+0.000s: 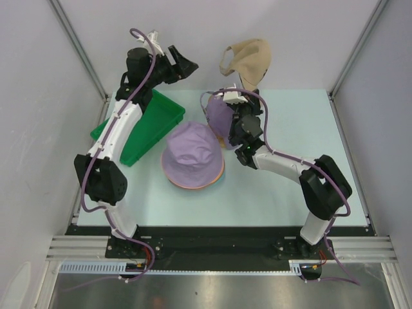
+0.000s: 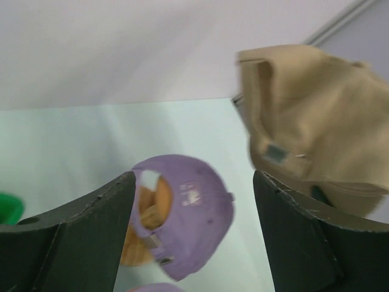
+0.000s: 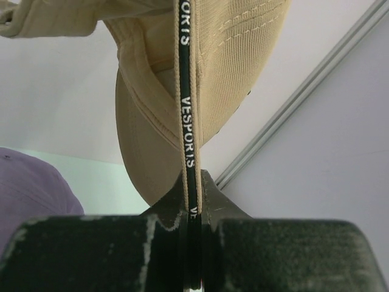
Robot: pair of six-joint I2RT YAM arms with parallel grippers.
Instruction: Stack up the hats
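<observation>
From above, the right hand (image 1: 242, 91) is lifted over the back of the bench (image 1: 296, 129) with the tan cap (image 1: 248, 59) held up in the air above it. The left hand (image 1: 185, 64) is raised just beside the cap, not touching it, above the far end of the green tray (image 1: 168, 111). A lavender bucket hat (image 1: 192, 153) tops the pile at mid-bench, with orange and pink brims peeking out beneath. A purple cap (image 1: 219, 116) lies close by the right hand.

The left wrist view shows the left hand (image 2: 194, 234) spread wide with nothing between its fingers (image 2: 79, 237). The tan cap (image 2: 316, 115) hangs to the right, blurred, its back strap and buckle facing the camera. The purple cap (image 2: 188, 207) lies below on the bench, with orange showing through its back opening.

The right wrist view shows the right hand (image 3: 191, 228) pressed together on the thin, dark-trimmed edge of the tan cap (image 3: 237, 55), and the crown folds over softly above.

I'd judge the cap to be light and floppy in the crown and stiffer only at the peak. It will likely swing and sag from a one-edge pinch. The peak or the firm rim band looks the best place to take hold, as loose cloth would bunch up.
</observation>
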